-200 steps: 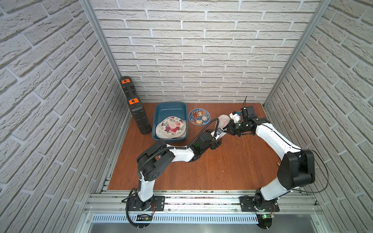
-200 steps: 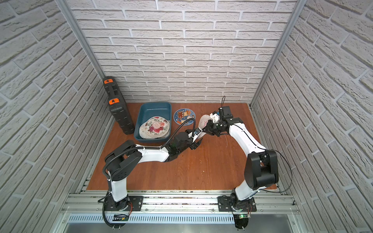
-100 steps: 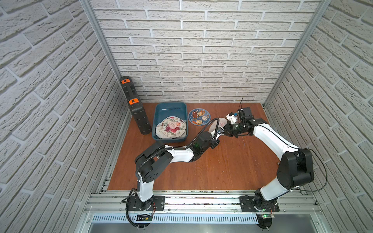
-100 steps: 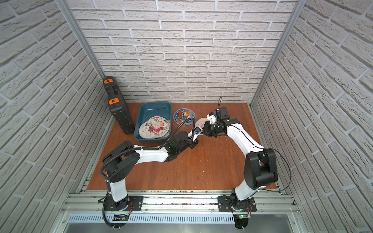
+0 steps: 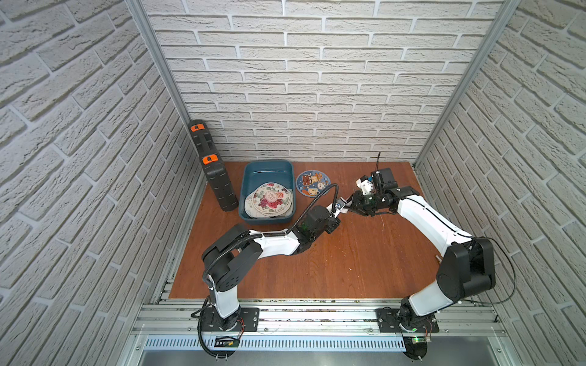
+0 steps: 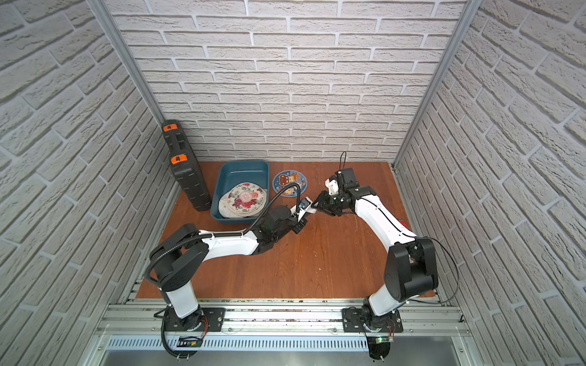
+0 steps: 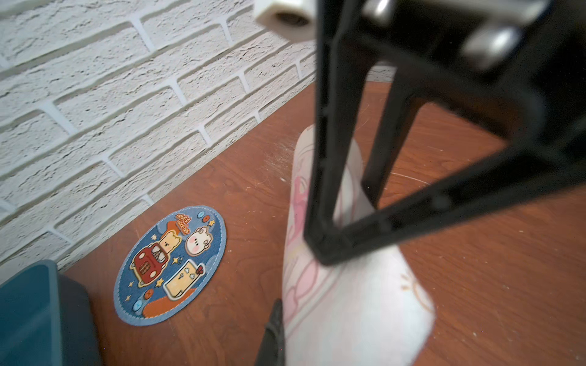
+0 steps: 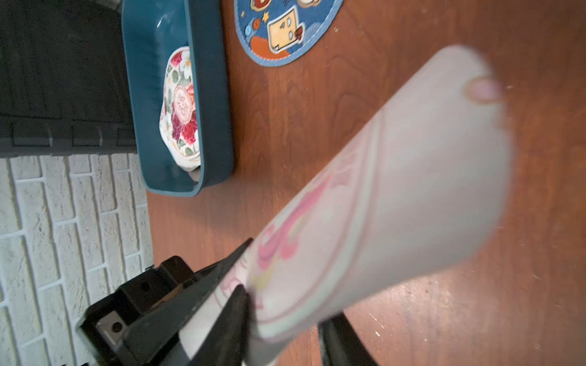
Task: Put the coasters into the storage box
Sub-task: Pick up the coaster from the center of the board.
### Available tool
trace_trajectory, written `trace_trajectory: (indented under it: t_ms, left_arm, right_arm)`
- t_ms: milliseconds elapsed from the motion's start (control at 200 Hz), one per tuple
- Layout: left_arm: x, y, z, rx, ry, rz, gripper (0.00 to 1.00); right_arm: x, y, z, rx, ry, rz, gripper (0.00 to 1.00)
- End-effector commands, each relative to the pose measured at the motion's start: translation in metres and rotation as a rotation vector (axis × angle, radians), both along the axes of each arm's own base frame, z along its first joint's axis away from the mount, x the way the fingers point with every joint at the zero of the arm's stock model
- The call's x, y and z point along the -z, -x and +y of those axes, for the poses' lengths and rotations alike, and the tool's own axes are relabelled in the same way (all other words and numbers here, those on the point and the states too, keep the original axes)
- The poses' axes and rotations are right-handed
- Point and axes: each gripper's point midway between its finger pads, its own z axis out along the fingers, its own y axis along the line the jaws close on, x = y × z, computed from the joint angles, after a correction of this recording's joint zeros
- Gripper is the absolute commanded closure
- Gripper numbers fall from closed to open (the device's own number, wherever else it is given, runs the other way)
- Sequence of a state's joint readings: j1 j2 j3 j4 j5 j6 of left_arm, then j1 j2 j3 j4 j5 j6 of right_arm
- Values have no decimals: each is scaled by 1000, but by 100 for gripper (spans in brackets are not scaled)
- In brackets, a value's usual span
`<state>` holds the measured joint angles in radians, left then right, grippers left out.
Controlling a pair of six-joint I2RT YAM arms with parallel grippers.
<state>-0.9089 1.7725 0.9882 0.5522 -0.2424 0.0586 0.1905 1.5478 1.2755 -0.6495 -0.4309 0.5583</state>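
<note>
i am looking for writing first. the blue coaster (image 7: 171, 266) is carrying a short line of small orange letters near its rim, too small for me to read. the round pink medallion on the flowered coaster (image 5: 271, 199) is also not readable.

the blue coaster is lying flat on the wooden table (image 5: 317, 260), just beside the storage box (image 5: 268, 176). it is round and thin with a stitched edge, and it is showing a bear in a red car, a white face and a cream slice. the storage box is a smooth teal plastic tub with rounded corners. it is holding a pile of coasters with the flowered one on top, at the end nearer to the robot. beside it a ribbed black case (image 5: 218, 183) with two orange latches is standing upright.

the two claws are meeting over the middle of the table. the left claw (image 5: 341, 207) is closed tight on one edge of the pale coaster (image 8: 412, 177), a soft cream mat with pink drawing that is bending in a curve above the table. the right claw (image 5: 356, 204) is keeping its jaws partly apart around the same coaster, and i cannot tell if it is pressing it.
</note>
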Motion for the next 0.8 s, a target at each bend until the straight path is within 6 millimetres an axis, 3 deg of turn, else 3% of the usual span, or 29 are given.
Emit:
trace_trajectory:
  t_ms: [0,205,390,645,795]
  left_arm:
    - [-34,-18,31,-113,28,-52,100]
    - [-57,-39,74,-219,-2,-41,100]
    - [-78,-62,123,-336,-18,-49,100]
    - [-70,-105,217,-614,-94,54,100]
    - [-57,-122,260,-740,-120,103,100]
  right_arm:
    - [-22,-8,-41,123,180,-96,56]
    - [-35,-5,-69,217,290,-149,45]
    - [-29,-5,-71,207,313,-136,41]
    - [-1,-9,-64,168,304,-74,41]
    - [9,-14,-57,146,282,-50,41]
